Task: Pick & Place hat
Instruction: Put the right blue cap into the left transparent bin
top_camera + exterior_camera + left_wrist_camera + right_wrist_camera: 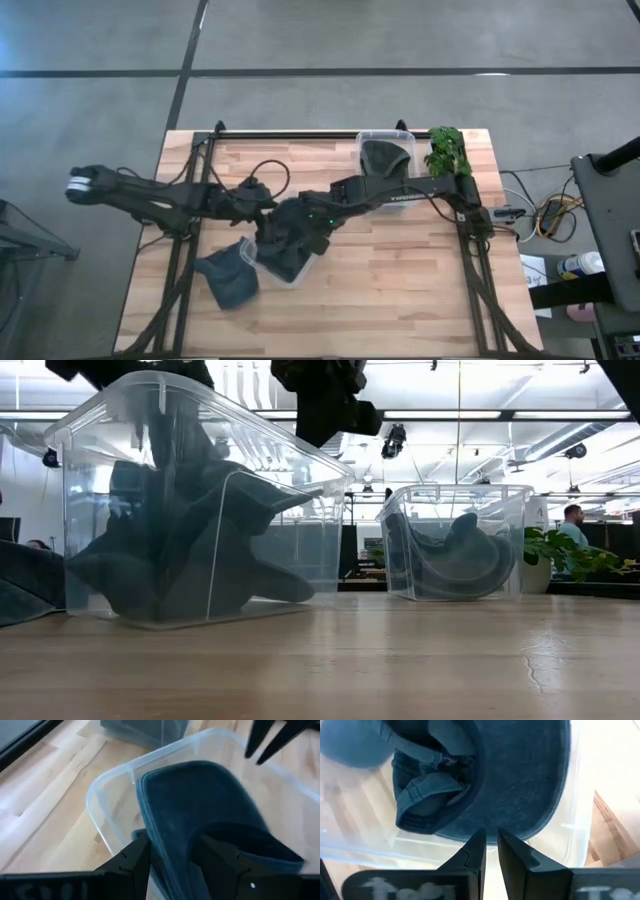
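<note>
Both arms hide the clear bin [290, 268] from above; the left gripper [172, 857] is part open at the dark hat [200, 805] in it, the right gripper [490, 847] nearly clenched, gripping the hat, above it.

Left arm is reaching in from the table's left side, its left gripper [172, 860] pointing down, fingers [135, 862] part open at dark cloth. Right arm is stretching across from the right rear corner toward mid-table, right gripper [490, 851] hanging just above, fingers [475, 852] nearly together, gripping the dark cloth.
</note>
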`<action>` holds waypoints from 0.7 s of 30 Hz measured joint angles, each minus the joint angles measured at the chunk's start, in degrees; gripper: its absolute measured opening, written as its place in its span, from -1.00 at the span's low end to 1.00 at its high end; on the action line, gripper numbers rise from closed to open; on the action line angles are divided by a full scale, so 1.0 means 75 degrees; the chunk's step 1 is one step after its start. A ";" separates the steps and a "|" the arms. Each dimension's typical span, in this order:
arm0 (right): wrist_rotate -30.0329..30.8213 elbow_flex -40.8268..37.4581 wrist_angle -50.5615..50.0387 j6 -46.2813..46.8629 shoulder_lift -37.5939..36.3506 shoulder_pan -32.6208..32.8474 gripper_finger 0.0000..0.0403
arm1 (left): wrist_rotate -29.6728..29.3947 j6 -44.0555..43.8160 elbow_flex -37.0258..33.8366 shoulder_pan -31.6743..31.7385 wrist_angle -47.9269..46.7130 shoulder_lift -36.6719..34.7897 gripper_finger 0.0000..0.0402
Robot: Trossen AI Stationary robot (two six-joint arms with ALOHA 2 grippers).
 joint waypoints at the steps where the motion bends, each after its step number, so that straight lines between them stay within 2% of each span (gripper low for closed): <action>1: 0.0024 0.0000 -0.0001 0.0085 0.0000 0.0014 -0.78 | -0.0067 0.0000 -0.0052 0.0003 0.0060 0.0110 -0.24; 8: 0.0302 -0.0003 0.0047 0.0507 0.0000 0.0109 -0.78 | -0.0900 0.0113 -0.0035 0.0006 0.0211 0.0848 -0.24; 10: 0.0377 -0.0003 0.0039 0.0601 0.0000 0.0131 -0.78 | -0.0888 0.0095 0.0103 0.0006 0.0095 0.0935 -0.24; 15: 0.0543 -0.0006 0.0069 0.0615 0.0006 0.0179 -0.78 | -0.0612 -0.0043 0.0664 -0.0016 0.0040 0.0693 -0.24; 21: 0.0570 -0.0006 0.0093 0.0615 0.0006 0.0165 -0.78 | -0.0633 0.0477 0.1441 -0.0014 -0.0480 0.0118 -0.24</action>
